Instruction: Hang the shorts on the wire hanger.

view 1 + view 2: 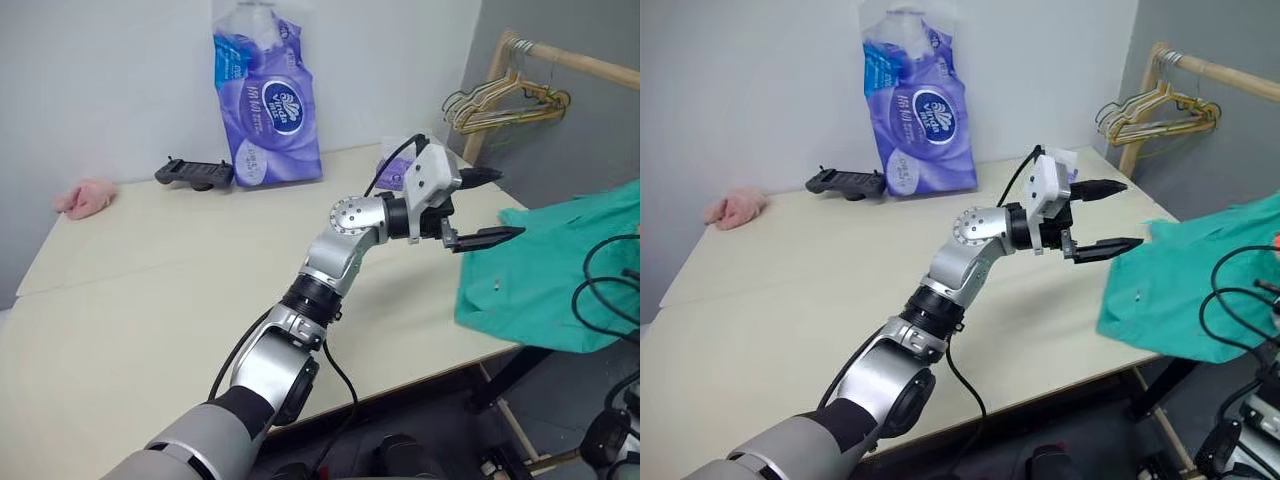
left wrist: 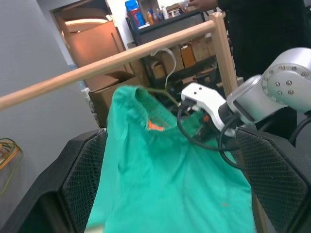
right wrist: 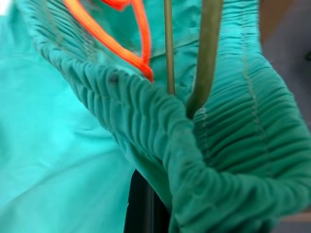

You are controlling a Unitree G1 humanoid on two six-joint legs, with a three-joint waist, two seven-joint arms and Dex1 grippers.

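the shorts hang at the right edge of the frame, lifted by the waistband with the lower cloth draped over the desk corner. the right claw is clamped shut on the gathered waistband, and in the right wrist view the hanger wire already runs down inside that waistband, beside an orange cord. the left claw stands wide apart and empty at centre right, pointing toward the right of the frame, straight at the shorts, which lie just beyond its tips. in the left wrist view the cloth spreads between its two fingers, long axis running up toward the rail. the left arm looks the free one for the next grab, likely the loose side of the waistband. spare hangers hang at upper right.
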